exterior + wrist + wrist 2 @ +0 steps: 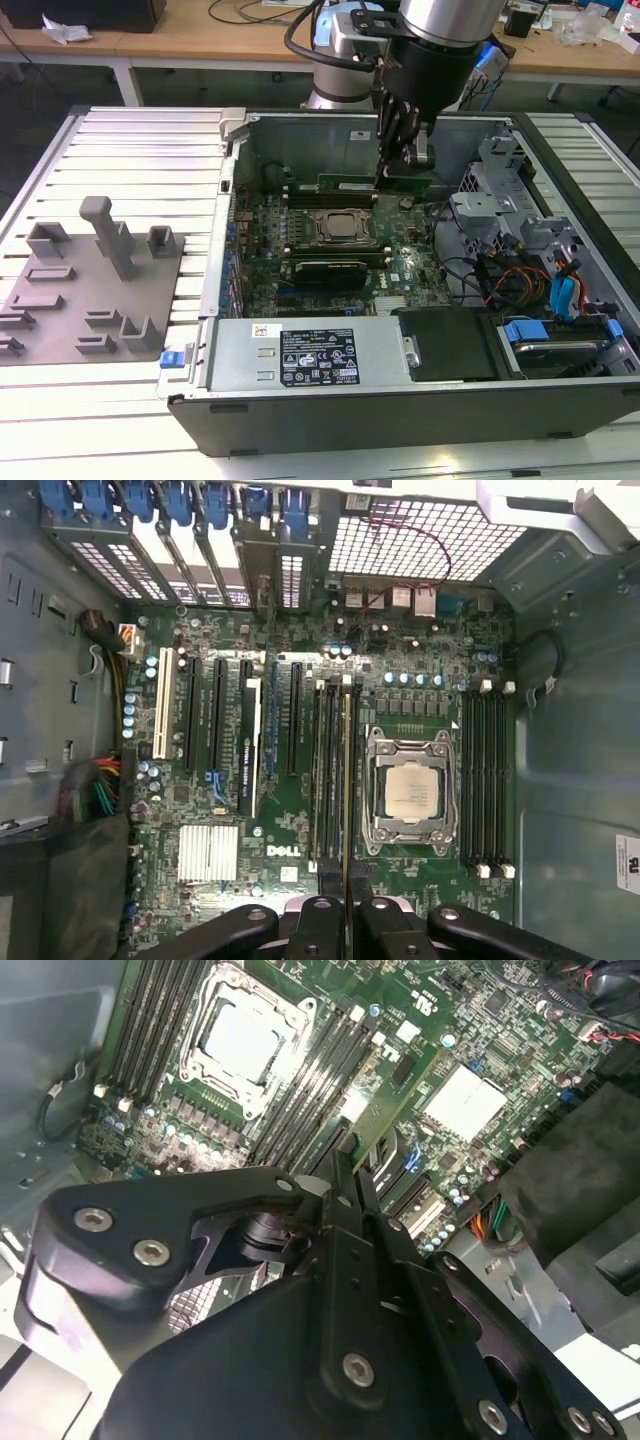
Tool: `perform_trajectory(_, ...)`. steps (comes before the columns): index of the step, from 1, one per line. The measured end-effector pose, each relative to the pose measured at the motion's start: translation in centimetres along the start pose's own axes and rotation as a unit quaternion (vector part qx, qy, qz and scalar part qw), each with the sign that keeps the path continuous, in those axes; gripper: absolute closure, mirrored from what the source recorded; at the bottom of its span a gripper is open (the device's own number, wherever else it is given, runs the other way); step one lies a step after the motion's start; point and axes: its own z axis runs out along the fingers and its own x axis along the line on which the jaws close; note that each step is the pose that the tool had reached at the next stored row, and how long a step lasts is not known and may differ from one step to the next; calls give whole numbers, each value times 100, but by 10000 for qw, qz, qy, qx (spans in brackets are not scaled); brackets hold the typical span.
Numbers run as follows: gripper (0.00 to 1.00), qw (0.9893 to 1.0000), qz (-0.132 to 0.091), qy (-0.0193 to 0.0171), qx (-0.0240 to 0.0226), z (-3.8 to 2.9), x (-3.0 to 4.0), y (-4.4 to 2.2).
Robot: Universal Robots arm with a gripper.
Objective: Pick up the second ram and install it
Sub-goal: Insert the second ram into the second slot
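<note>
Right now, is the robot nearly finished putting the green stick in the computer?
Picking up looks done: the gripper is shut on the second ram. It holds the stick over the long black slots beside the CPU socket. Left: the stick does not look pushed into a slot yet.

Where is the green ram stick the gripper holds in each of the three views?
Exterior view: the ram stick hangs level in the gripper, beyond the CPU socket.
Second wrist view: a slanted green edge running out from the gripper.
First wrist view: a thin edge-on line beside the socket.
Shared landmark: the CPU socket.
</note>
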Motion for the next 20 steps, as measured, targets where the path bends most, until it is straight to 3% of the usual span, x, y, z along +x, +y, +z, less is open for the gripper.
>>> perform_trajectory(8,87,10000,1,0,-3,63,4,-5)
perform_trajectory(12,87,10000,1,0,-4,127,8,-11)
perform_trajectory(20,87,10000,1,0,-4,175,11,-15)
